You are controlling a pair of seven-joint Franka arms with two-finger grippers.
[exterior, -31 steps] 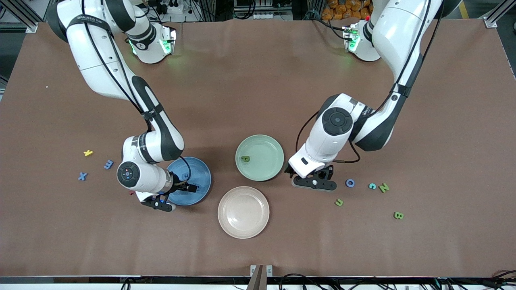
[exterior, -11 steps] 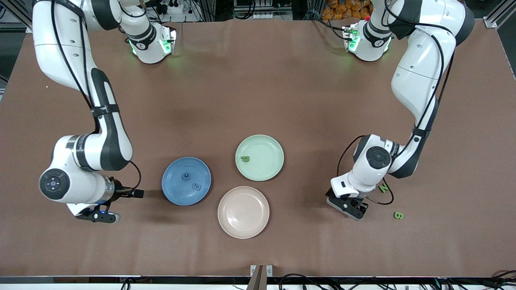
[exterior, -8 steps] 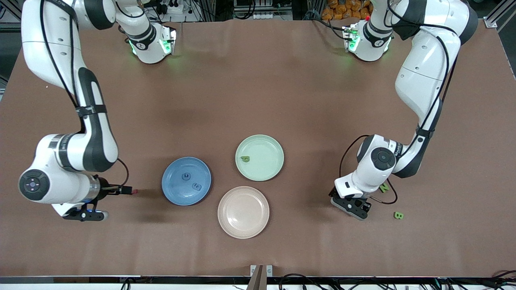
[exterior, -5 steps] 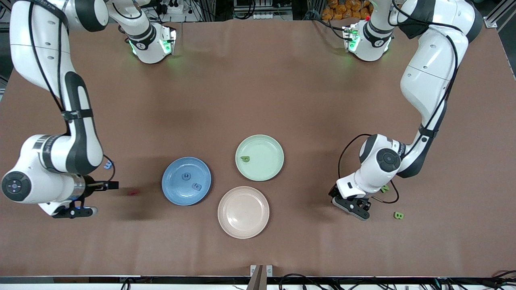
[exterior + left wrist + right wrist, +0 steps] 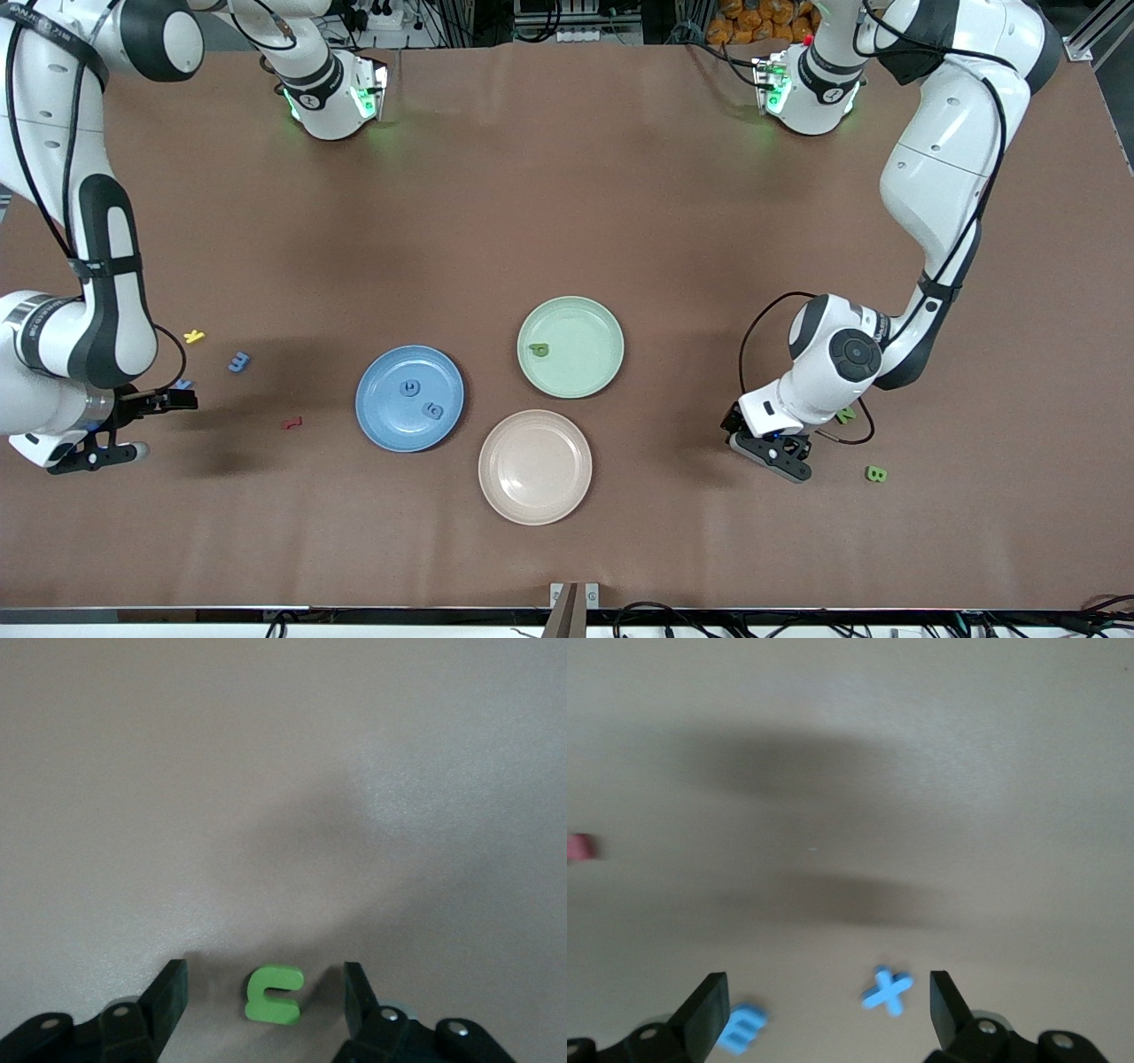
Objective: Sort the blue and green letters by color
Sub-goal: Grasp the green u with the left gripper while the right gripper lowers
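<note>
Meanwhile, mid-sort: green letter [image 5: 275,995] flat on the table, directly under the left gripper [image 5: 769,445], between its 2 fingers and touched by neither. Jaws apart with a gap on each side, nothing held yet. From that gripper toward the left arm's end of the table, green N [image 5: 846,414] half hidden by the wrist, then green B [image 5: 876,474] on its own.

At the right arm's end, right gripper [image 5: 824,1005] spread wide and empty, low over blue X [image 5: 886,990], with a second blue letter [image 5: 744,1028] just beside one finger. Close by, yellow letter [image 5: 194,336] and red letter [image 5: 291,423], no part of the job.

Done so far: 2 plated blue letters [image 5: 410,387] on the blue plate [image 5: 376,416], 1 plated green letter [image 5: 539,349] on the green plate [image 5: 589,372]. Pink plate [image 5: 535,467] bare. Left to do, by this count: at least 3 green and 2 blue.

Against the earliest frame: right gripper gone from the blue plate out to the blue pair, left gripper gone from the green plate's edge to the loose greens. Plates unmoved.
</note>
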